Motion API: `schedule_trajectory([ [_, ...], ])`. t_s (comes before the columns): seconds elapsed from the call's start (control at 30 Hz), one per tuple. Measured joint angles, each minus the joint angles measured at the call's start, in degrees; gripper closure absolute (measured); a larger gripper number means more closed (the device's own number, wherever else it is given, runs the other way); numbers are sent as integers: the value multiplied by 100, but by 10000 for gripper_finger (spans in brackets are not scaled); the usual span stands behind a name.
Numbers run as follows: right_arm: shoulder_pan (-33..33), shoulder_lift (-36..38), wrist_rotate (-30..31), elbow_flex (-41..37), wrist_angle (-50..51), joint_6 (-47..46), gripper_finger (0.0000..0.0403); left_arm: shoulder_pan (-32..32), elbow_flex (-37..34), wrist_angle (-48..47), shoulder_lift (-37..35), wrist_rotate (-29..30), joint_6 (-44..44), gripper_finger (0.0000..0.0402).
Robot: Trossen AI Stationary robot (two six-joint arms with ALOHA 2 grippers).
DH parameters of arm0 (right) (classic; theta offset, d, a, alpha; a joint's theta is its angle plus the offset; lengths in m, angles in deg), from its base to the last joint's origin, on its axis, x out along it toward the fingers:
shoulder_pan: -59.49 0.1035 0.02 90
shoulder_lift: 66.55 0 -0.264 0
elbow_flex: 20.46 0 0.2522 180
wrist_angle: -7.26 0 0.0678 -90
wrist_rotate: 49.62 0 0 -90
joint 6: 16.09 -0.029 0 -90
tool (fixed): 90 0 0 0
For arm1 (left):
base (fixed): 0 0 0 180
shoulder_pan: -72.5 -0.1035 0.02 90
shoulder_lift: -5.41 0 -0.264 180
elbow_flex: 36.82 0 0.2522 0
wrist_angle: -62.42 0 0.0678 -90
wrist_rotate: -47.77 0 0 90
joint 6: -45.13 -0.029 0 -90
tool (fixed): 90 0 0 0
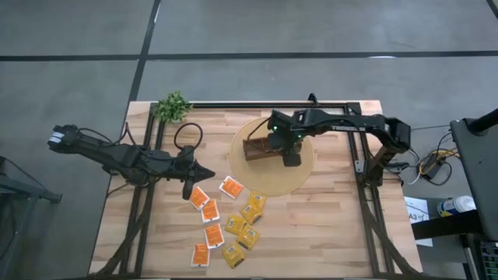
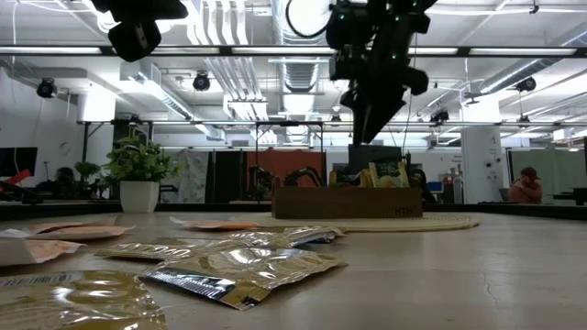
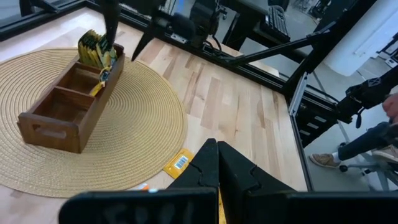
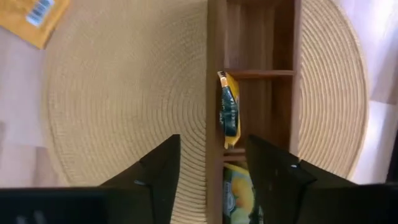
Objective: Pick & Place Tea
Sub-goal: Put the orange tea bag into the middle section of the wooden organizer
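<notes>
Pale wooden counter (image 1: 327, 233) fills the middle of the high view, with grey floor around it. At centre left, the left hand (image 1: 208, 173) waits with its fingers pressed shut and empty, just above the loose tea sachets (image 1: 226, 225), orange-and-white and yellow, scattered across the lower centre. Right of centre, a round woven mat (image 1: 257, 175) carries the wooden box (image 1: 255, 148), and the right hand (image 1: 289, 155) hangs over it with fingers spread and nothing between them. In the right wrist view a yellow sachet (image 4: 229, 115) stands on edge in one compartment, leaning on the box wall. The drop looks just made; to do it well, the right hand should lift straight up, fingers clear of the divider, so the standing sachet is not dragged out or tipped.
</notes>
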Motion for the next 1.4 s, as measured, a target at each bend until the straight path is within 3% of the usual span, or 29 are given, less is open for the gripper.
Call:
schedule_trajectory([
  [0.23, 0, -513, 547, 211, -87, 432, 193, -2, 0, 1, 0, 7, 104, 402],
  [0.7, 0, -957, 545, 238, -193, 565, 192, 0, 0, -17, 0, 48, 147, 402],
  [1.4, -24, -966, 552, -34, -747, 539, 193, -1, 0, -32, 0, 50, 180, 402],
])
